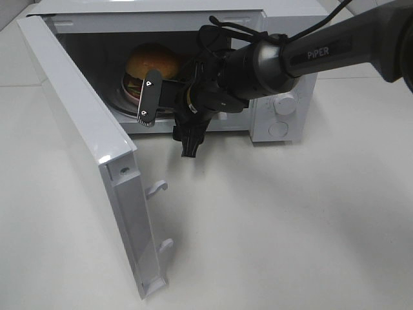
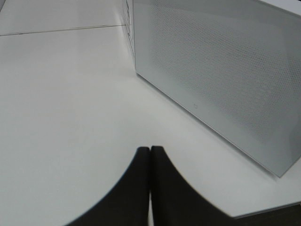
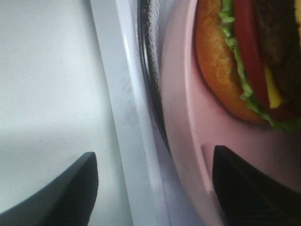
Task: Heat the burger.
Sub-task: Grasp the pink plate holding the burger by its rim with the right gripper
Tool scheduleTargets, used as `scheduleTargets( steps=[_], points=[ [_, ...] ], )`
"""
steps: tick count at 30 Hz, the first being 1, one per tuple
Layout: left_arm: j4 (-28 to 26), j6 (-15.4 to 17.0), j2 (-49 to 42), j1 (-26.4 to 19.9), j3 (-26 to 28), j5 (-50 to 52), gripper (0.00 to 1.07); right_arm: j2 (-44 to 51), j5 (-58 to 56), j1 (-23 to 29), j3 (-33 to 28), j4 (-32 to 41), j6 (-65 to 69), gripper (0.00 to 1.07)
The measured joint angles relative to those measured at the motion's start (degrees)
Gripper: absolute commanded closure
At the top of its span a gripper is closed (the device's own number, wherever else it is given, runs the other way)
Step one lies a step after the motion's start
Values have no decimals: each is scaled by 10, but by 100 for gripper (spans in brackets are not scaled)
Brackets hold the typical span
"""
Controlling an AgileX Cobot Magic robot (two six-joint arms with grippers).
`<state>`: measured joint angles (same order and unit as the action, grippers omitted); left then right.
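White microwave point(image 1: 284, 97) at the back of the pale surface point(image 1: 290, 226), door point(image 1: 84, 148) swung wide toward the left, two latch hooks point(image 1: 158, 187) jutting from its free edge. Inside the dark cavity, the burger point(image 1: 151, 63) sitting on a pink plate point(image 1: 132, 97), golden bun uppermost, just behind the front sill. Right arm point(image 1: 322, 55) reaching in from the right across the opening, its right pincer point(image 1: 164, 106) at the mouth of the cavity just in front of the plate, one dark finger point(image 1: 148, 97) crossing the plate's rim. From the right wrist: right pincer point(image 3: 153, 183) released, jaws spread wide and clasping nothing, one dark fingertip point(image 3: 66, 193) over the surface outside the sill, the other over the pink plate point(image 3: 188, 141); burger point(image 3: 244, 61) close ahead with lettuce, tomato, cheese and patty showing at its edge. From the left wrist: left pincer point(image 2: 150, 183) clenched, fingertips pressed together and empty, hovering over the bare surface point(image 2: 61, 103) near the perforated open door of the microwave point(image 2: 221, 70).
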<state>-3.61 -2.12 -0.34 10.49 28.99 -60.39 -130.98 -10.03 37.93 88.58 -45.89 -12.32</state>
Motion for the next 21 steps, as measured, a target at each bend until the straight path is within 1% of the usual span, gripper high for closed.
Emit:
scheduleTargets(
  steps=[2, 3, 4, 5, 6, 7, 8, 9, 10, 11, 12, 13, 14, 15, 16, 18, 21],
  points=[
    [0, 0, 0, 0, 0, 0, 106, 0, 1, 0, 0, -2, 0, 56],
    [0, 0, 0, 0, 0, 0, 106, 0, 1, 0, 0, -2, 0, 56],
    [0, 0, 0, 0, 0, 0, 106, 0, 1, 0, 0, -3, 0, 63],
    [0, 0, 0, 0, 0, 0, 106, 0, 1, 0, 0, -3, 0, 63],
    [0, 0, 0, 0, 0, 0, 106, 0, 1, 0, 0, -3, 0, 66],
    [0, 0, 0, 0, 0, 0, 106, 0, 0, 0, 0, -5, -1, 74],
    [0, 0, 0, 0, 0, 0, 106, 0, 0, 0, 0, -5, -1, 74],
    [0, 0, 0, 0, 0, 0, 106, 1, -3, 0, 0, -6, -1, 82],
    [0, 0, 0, 0, 0, 0, 106, 1, -5, 0, 1, -6, -1, 85],
    [0, 0, 0, 0, 0, 0, 106, 1, -5, 0, 1, -6, -1, 85],
    [0, 0, 0, 0, 0, 0, 106, 1, -8, 0, 1, -7, -1, 92],
    [0, 0, 0, 0, 0, 0, 106, 1, -10, 0, 1, -8, -2, 95],
    [0, 0, 0, 0, 0, 0, 106, 1, -10, 0, 1, -8, -2, 95],
    [0, 0, 0, 0, 0, 0, 106, 1, -11, 2, 1, -10, -3, 100],
    [0, 0, 0, 0, 0, 0, 106, 1, -11, 2, 1, -10, -3, 100],
    [0, 0, 0, 0, 0, 0, 106, 1, -11, 4, 1, -11, -6, 107],
    [0, 0, 0, 0, 0, 0, 106, 1, -9, 4, 1, -13, -7, 107]
  ],
)
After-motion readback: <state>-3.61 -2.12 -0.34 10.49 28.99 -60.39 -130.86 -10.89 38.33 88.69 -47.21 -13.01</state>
